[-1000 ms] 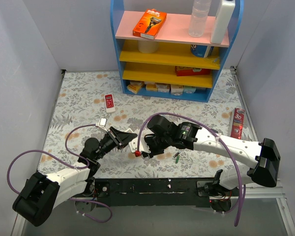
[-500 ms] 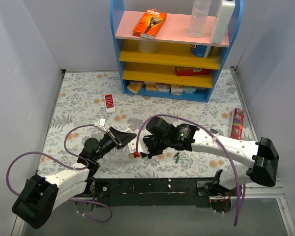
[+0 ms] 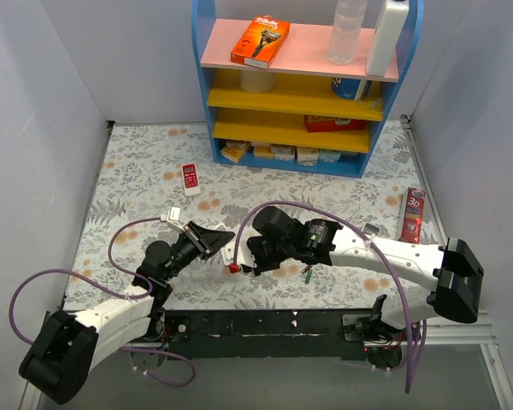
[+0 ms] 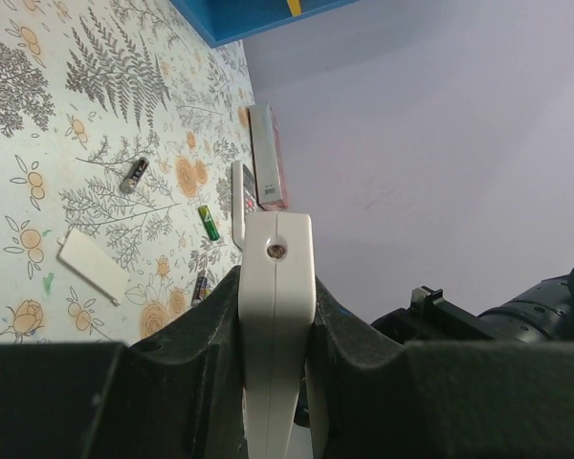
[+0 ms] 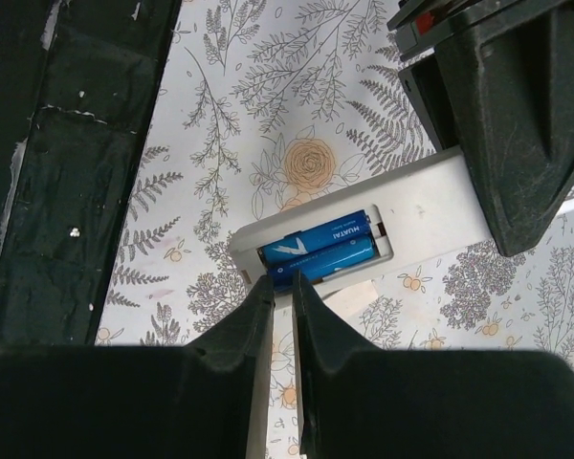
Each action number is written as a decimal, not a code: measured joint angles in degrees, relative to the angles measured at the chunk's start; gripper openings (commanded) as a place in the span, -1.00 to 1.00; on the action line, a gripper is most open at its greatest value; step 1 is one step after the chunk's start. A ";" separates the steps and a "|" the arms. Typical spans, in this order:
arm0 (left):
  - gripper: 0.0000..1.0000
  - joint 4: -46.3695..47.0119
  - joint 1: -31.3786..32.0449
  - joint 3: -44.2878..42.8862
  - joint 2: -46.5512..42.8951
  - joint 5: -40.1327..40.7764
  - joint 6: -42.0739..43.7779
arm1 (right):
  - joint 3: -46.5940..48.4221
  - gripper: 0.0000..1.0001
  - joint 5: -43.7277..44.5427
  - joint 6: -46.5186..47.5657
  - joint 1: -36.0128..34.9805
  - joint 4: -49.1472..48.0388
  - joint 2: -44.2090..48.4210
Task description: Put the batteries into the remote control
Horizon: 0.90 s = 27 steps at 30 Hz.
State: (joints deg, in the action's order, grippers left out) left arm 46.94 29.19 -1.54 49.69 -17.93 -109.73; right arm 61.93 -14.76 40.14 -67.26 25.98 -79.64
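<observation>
Gleaming blue cylindrical batteries (image 5: 320, 252) in slim white remote control (image 5: 430, 206).

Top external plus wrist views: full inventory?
slim white remote control: 1, white, in left gripper, compartment open
blue cylindrical batteries: 2, blue, inside that compartment
loose batteries: 3, one green, two dark, floral tabletop
flat white piece: 1, white, beside them
short red-and-white remote: 1, tabletop, far left
red carton: 1, red, right edge
blue shelf unit: 1, blue, back
orange box: 1, orange, top shelf
left gripper: black, shut on remote
right gripper: black, nearly shut, by blue batteries
</observation>
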 measured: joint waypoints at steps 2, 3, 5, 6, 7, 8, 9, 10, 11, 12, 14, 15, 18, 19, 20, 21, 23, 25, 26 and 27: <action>-1.00 -0.31 0.00 0.02 0.00 0.46 0.24 | -0.07 -0.67 0.35 -0.76 0.00 -0.55 -0.39; -1.00 -0.35 0.02 0.02 0.00 0.63 0.33 | -0.13 -0.68 0.46 -1.09 0.00 -0.92 -0.59; -1.00 -0.31 0.04 0.02 -0.02 0.48 0.61 | -0.22 -0.69 0.83 -2.03 0.00 -2.51 -1.18; -1.00 -0.46 0.07 0.11 -0.02 0.20 0.72 | -0.22 -0.70 1.03 -2.36 0.02 -3.56 -1.40; -1.00 -0.46 0.15 0.20 -0.02 0.00 0.70 | -0.22 -0.70 1.27 -2.78 0.07 -4.83 -1.62; -1.00 -0.46 0.20 0.22 -0.02 -0.22 0.70 | -0.22 -0.70 1.53 -3.21 0.07 -5.99 -1.77; -1.00 -0.46 0.24 0.22 -0.02 -0.50 0.61 | -0.22 -0.70 1.81 -3.63 0.09 -7.13 -1.90; -1.00 -0.46 0.24 0.22 -0.02 -0.63 0.37 | -0.22 -0.70 1.92 -4.04 0.07 -8.24 -2.05; -1.00 -0.37 0.28 0.22 -0.11 -0.59 0.37 | -0.22 -0.70 2.05 -4.76 0.07 -9.05 -2.23; -1.00 -0.44 0.26 0.22 -0.13 -0.48 0.39 | -0.22 -0.70 2.32 -5.40 0.07 -9.25 -2.36; -1.00 -0.98 0.26 0.22 -0.35 -0.26 0.42 | -0.22 -0.70 2.67 -6.73 0.07 -9.51 -2.51; -1.00 -1.42 0.26 0.22 -0.61 -0.13 0.39 | -0.22 -0.70 2.78 -7.28 0.09 -9.53 -2.56; -1.00 -2.80 0.28 0.22 -1.46 0.28 0.02 | -0.22 -0.70 3.37 -9.84 0.09 -9.84 -2.54; -1.00 -2.86 0.28 0.22 -1.60 0.50 -0.13 | -0.22 -0.70 3.69 -10.47 0.09 -9.94 -2.49; -1.00 -2.80 0.31 0.22 -1.62 0.76 -0.28 | -0.22 -0.70 4.02 -11.32 0.11 -10.08 -2.43; -1.00 -2.69 0.31 0.22 -1.60 0.98 -0.46 | -0.26 -0.70 4.26 -11.89 0.13 -10.27 -2.29; -1.00 -1.97 0.31 0.22 -1.31 1.38 -0.74 | -0.68 -0.70 4.79 -13.40 0.20 -11.04 -1.90; -1.00 -1.57 0.48 0.22 -0.68 1.77 -1.14 | -1.01 -0.69 5.51 -15.15 0.31 -11.45 -1.55; -1.00 -1.46 0.61 0.22 -0.35 2.10 -1.38 | -1.29 -0.67 5.92 -16.20 0.37 -11.74 -1.42; -1.00 -1.46 0.72 0.22 -0.11 2.45 -1.60 | -1.77 -0.66 6.58 -17.18 0.39 -12.44 -1.25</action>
State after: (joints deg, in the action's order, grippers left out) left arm 45.47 29.91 -1.32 49.58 -15.49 -111.33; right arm 60.16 -8.19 22.96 -66.87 13.54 -80.88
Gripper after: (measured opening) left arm 0.230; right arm 0.152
